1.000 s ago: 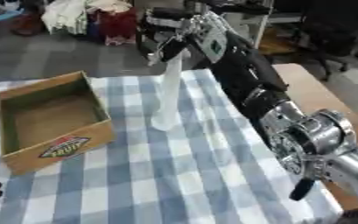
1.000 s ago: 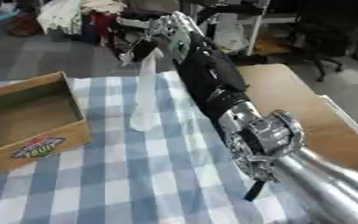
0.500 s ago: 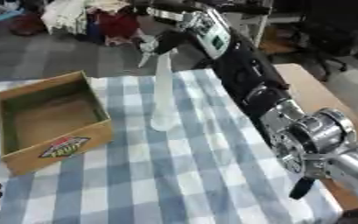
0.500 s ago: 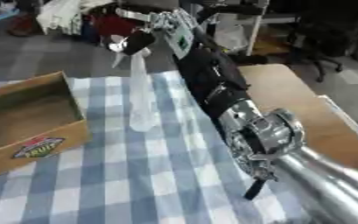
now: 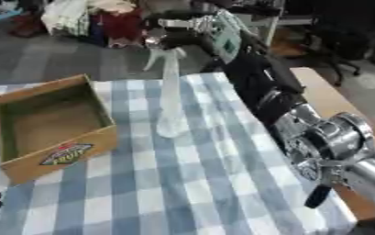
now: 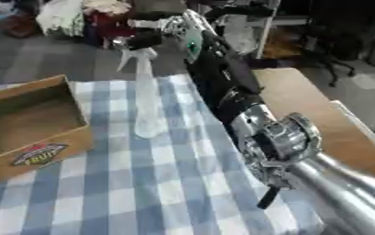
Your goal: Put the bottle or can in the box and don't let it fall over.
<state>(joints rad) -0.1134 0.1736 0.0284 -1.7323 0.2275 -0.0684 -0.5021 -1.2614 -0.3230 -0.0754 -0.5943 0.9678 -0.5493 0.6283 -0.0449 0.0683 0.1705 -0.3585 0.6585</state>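
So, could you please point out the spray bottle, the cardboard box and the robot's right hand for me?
spray bottle (image 5: 171,98): left eye view, middle of its clear body.
cardboard box (image 5: 58,154): left eye view, front wall near the label.
right hand (image 5: 180,28): left eye view, fingers at the bottle's top.

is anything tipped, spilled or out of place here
Nothing stands out. The spray bottle stands upright on the checked cloth, right of the box, with the right hand at its top. The box sits flat with no bottle in it. No spill shows.
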